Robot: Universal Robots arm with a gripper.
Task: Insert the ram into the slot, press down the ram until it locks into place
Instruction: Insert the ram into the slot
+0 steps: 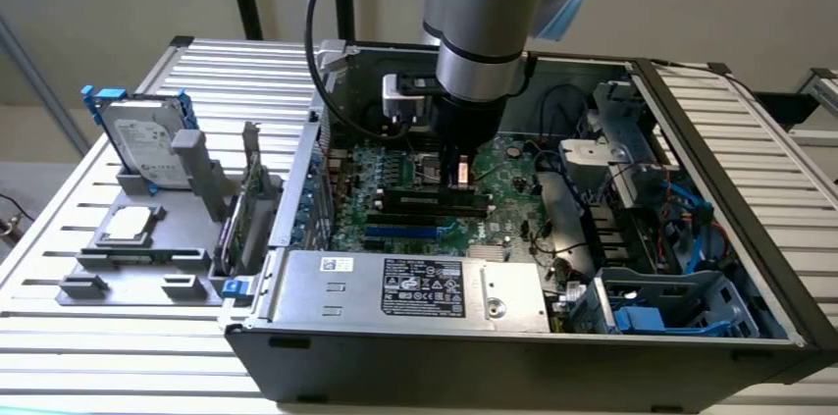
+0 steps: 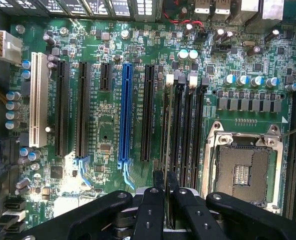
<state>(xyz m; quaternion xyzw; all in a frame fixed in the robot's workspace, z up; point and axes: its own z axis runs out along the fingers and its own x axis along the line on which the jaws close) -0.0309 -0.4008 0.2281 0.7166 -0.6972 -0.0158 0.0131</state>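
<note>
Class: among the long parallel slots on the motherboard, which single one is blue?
The blue slot, lying between a short black slot and a long black slot. All the others are black, except one white slot.

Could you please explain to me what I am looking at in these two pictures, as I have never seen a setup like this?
The exterior view looks from outside at a robot arm that reaches down into an open computer case on a slatted metal table. Beside the case, on the exterior view's left, a grey fixture holds a hard drive and an upright expansion card. The wrist view comes from a camera on the arm itself, looking past the gripper at the green motherboard. The jaws are shut on the ram, a thin strip seen edge-on, in line with the black memory slots beside the silver CPU socket. Whether it is seated cannot be told.
</note>
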